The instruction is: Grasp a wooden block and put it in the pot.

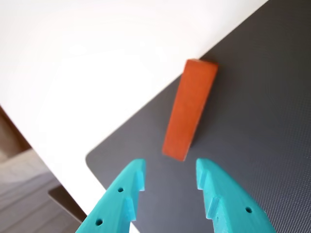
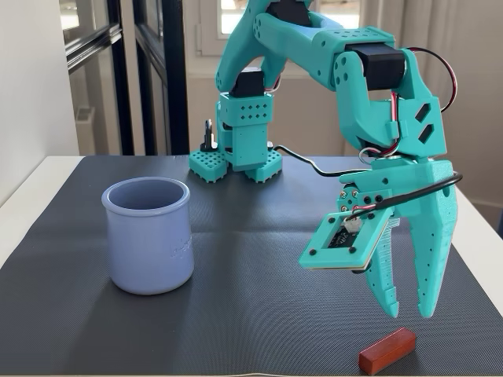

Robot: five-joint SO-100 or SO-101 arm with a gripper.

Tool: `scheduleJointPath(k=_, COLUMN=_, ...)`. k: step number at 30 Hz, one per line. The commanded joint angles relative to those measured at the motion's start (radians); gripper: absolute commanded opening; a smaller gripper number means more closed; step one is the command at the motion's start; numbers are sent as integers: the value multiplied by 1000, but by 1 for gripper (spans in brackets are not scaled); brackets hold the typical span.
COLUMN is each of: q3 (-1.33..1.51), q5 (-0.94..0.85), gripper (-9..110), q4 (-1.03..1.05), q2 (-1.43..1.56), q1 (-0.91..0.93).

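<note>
The wooden block (image 2: 387, 351) lies flat on the dark mat (image 2: 259, 275), near the front right corner in the fixed view, close to the mat's near edge. In the wrist view the block (image 1: 189, 109) sits just ahead of my fingertips, its near end roughly centred on the gap between them and its far end close to the mat's edge, beyond which the white table (image 1: 73, 73) shows.

Long axis: in the wrist view the block runs away from me, leaning slightly right toward its far end. That puts its length nearly across the line on which my fingers close, so the fingers would meet its two long sides, which is the narrow dimension I judge best for a grip.

My gripper (image 2: 409, 310) hangs above the block, tips pointing down, clear of it and of the mat. The fingers are spread apart and hold nothing; the gap looks wider than the block.

Coming move, as I judge it: advance a little along the block's length so the tips straddle its middle, then descend and close. A grip at the near end alone could let it pivot.

The pot (image 2: 148, 236) stands upright on the mat well to the left in the fixed view, mouth open. The arm's base (image 2: 236, 153) stands at the mat's far edge.
</note>
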Motion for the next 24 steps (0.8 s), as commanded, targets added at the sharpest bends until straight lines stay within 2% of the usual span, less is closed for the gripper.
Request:
scheduleJointPath(k=1, q3=-60, q5=15, gripper=12, q4=-5, q2=11, q1=-9)
scheduleJointPath(k=10, q3=-61, q5=15, gripper=12, q4=-6, q2=-12, q1=-8)
scheduleJointPath(k=18, q3=-210, q5=9, gripper=12, q4=3, q2=-133, q1=-3)
scheduleJointPath(k=24, q3=-219, q5=6, gripper=12, q4=3, q2=-146, q1=15)
